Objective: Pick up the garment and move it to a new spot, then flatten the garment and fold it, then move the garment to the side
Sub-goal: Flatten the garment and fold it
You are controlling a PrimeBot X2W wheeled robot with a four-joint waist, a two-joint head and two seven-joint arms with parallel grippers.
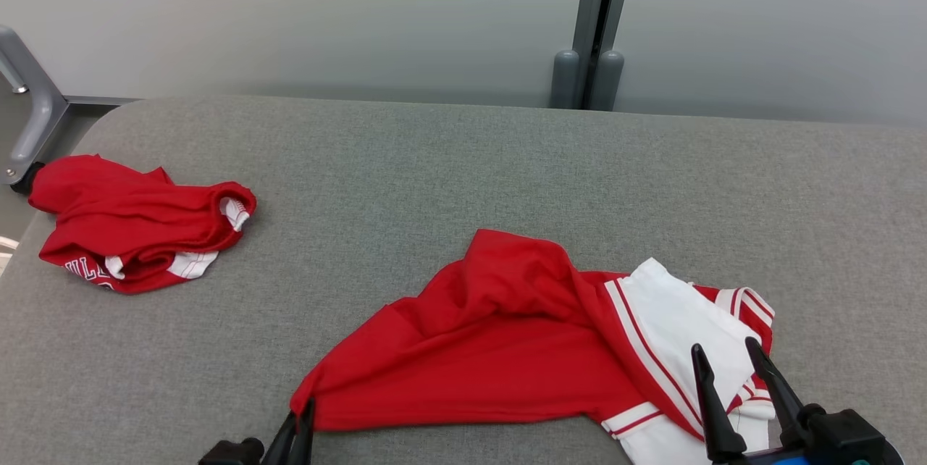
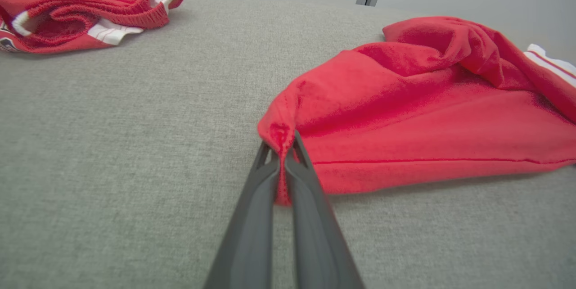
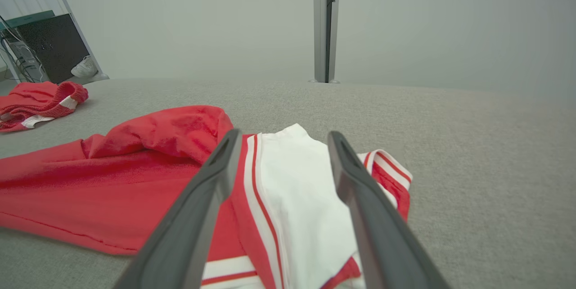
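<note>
Because the red garment [image 1: 507,349] lies crumpled across the lower middle of the head view, I have my left gripper [image 1: 304,411] pinched tight on its lower-left corner, at the bottom edge of the frame. In the left wrist view a small fold of red cloth stands squeezed between the two dark fingers, so that corner is held and can be drawn outward to spread the fabric.

My right gripper [image 1: 724,344] sits at the lower right of the head view with its fingers spread wide and nothing between them. It hovers over the white panel with red stripes [image 1: 673,313]. I judge this the spot for a second grip, since pulling both ends apart would flatten the bunched ridge in the middle. The right fingertips do not touch the cloth.

A second red garment [image 1: 137,222] lies heaped at the left of the frame, well apart, on the same grey padded surface [image 1: 463,161]. Flattening looks barely begun, and folding is not yet started.
</note>
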